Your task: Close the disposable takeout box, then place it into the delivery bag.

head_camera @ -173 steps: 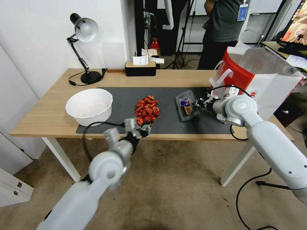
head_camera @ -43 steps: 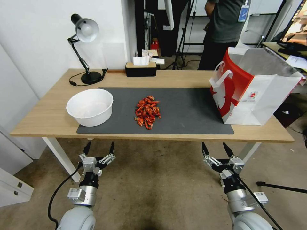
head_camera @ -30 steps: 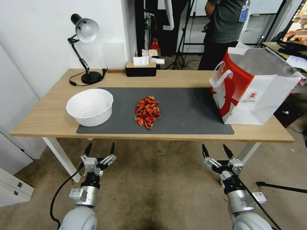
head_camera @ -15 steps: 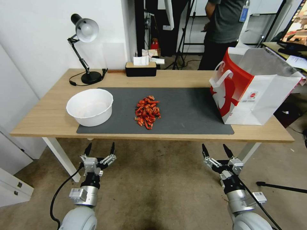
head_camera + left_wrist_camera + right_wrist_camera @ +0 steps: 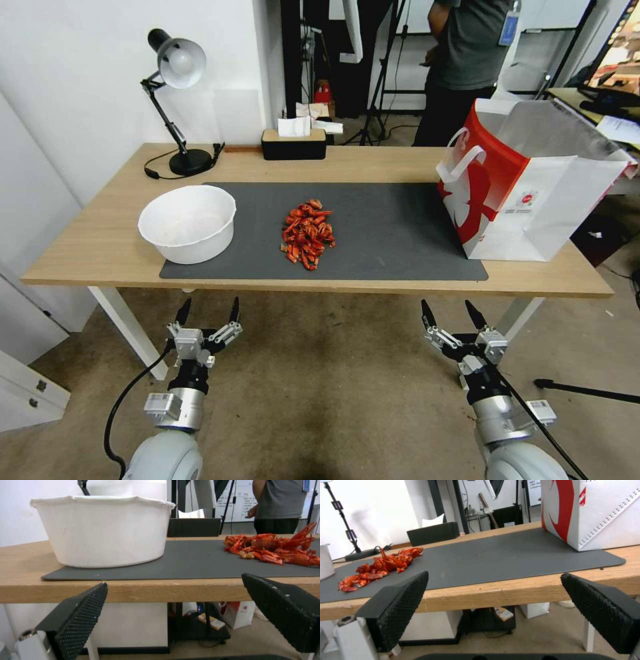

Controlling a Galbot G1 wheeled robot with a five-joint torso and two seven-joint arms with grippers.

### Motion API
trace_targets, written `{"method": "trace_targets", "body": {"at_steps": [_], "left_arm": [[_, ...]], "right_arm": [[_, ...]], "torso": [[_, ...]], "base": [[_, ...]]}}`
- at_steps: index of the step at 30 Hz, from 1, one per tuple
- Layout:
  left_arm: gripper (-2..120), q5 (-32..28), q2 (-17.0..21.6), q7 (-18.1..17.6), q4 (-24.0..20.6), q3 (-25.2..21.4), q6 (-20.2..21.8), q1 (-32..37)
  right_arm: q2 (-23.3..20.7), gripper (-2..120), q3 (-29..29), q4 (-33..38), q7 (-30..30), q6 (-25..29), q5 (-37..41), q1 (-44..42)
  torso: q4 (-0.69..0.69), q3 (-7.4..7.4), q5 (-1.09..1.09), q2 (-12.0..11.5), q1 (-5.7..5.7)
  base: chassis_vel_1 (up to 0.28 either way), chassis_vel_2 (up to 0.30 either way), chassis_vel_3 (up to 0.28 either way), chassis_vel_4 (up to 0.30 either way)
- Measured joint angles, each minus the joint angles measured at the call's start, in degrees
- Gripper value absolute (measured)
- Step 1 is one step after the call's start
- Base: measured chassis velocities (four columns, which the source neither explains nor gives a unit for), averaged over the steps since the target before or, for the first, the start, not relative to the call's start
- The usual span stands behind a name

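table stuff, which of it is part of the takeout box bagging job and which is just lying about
Job: delivery bag, standing open at the table's right end; left gripper and right gripper, open, parked below the table edge.
Lying about: white bowl, crayfish pile, desk lamp, tissue box.

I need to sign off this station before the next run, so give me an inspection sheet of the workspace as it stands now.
Surface: wooden table with dark mat.
Job's things: delivery bag upright at the mat's right end, top open; takeout box not seen on the table.
Clutter: white bowl, red crayfish pile, desk lamp, tissue box.
Grippers: left hand and right hand open, empty, low before the table's front edge.
Cables: black cable along the left arm; lamp cord.
Surroundings: person standing behind the table.
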Motion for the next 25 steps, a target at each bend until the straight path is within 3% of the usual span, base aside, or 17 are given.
{"method": "trace_targets", "body": {"at_steps": [25], "left_arm": [[100,0.00,0.00,0.01,-0.02,0.00,0.01,0.00]], "right_arm": [[-0.01,100,0.00,0.00,0.01,-0.03,0.01,0.01]], "torso": [[0.00,0.00,0.00,0.00,0.00]], "base": [[0.000,0.000,0.000,0.000]]}}
